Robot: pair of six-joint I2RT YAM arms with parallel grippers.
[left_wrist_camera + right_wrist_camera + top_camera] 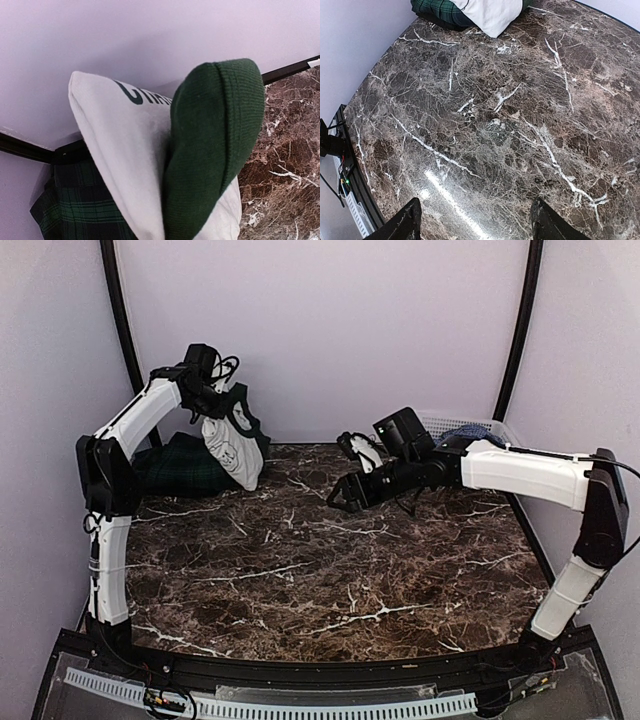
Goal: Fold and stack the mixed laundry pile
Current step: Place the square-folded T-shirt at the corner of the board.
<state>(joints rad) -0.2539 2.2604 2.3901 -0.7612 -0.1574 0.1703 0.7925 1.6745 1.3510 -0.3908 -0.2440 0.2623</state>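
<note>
Our left hand (222,410) grips the white-and-green garment (228,448) above the counter's (330,570) far-left corner, where the green plaid garment (180,465) lies. Our right hand (345,495) hovers open over the counter's far middle.

I see a table (330,570) of dark brown marble with white veins; in the right wrist view its near part shines under the light. A white lattice basket (440,423) stands at its far right corner, close to the wall (330,330), which is plain pale lilac. One black pole (120,310) rises at the back left, another (522,320) at the back right. A white slotted strip (330,707) runs along the near edge.
</note>
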